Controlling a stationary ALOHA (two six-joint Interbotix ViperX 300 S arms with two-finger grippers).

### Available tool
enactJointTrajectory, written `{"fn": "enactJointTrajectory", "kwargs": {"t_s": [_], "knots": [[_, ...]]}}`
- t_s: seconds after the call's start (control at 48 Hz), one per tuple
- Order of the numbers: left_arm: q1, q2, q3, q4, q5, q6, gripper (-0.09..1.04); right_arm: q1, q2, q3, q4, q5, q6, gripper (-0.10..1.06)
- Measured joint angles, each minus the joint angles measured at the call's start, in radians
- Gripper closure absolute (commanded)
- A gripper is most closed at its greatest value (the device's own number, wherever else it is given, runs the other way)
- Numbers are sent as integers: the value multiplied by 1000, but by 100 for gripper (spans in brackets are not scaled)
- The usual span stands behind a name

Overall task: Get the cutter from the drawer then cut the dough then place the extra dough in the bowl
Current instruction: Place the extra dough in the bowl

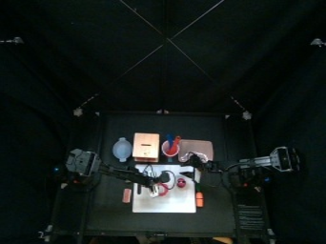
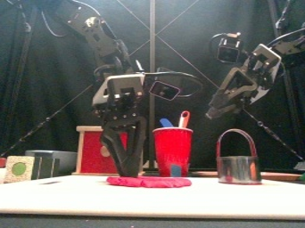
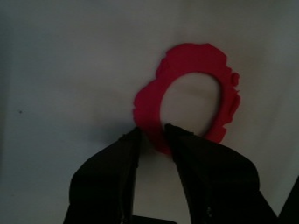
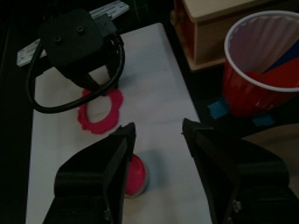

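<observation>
1. Nearest the desk's [image 1: 223, 133] front edge, ahead of the red cup [image 2: 173, 151], lies the white cutting board [image 4: 152, 79]. The dough ring [image 3: 149, 98] lies flat on it. The left end effector [image 3: 158, 133] comes down on the ring's rim with its jaws pressed almost together, pinching the band of dough between them.
2. I judge the ring to be light, soft and limp, and perhaps a little tacky against the board. So thin a band is likely to stretch, sag or tear under its own weight. The best hold is across the band's widest part, gripped gently, then peeled up slowly.
3. Also ahead of the cup, near the ring and seemingly not touching it, sits the cut disc [image 4: 135, 175] of pink dough. It should stay on the board.
4. The cutter [image 2: 238, 160] stands upright to the cup's right with its wire handle up, so the cutting looks done.
5. The right end effector [image 4: 158, 129] hangs above and to the right of the cup, jaws spread and empty.
6. Level with the cup and just to its left is the wooden box [image 2: 89, 147]. Farther left, beyond the box, waits the bowl [image 1: 121, 148], where the ring belongs.
</observation>
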Motion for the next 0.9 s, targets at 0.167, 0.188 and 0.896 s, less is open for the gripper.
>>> {"fn": "enactJointTrajectory", "kwargs": {"t_s": [0.167,0.188,0.896], "knots": [[2,0,0,2,2,0,31,-6,0,-2,0,0,0,13],[0,0,0,2,2,0,32,-8,-2,0,0,0,0,13],[-5,-127,21,132,9,-12,31,-9,0,6,0,0,0,13]]}}
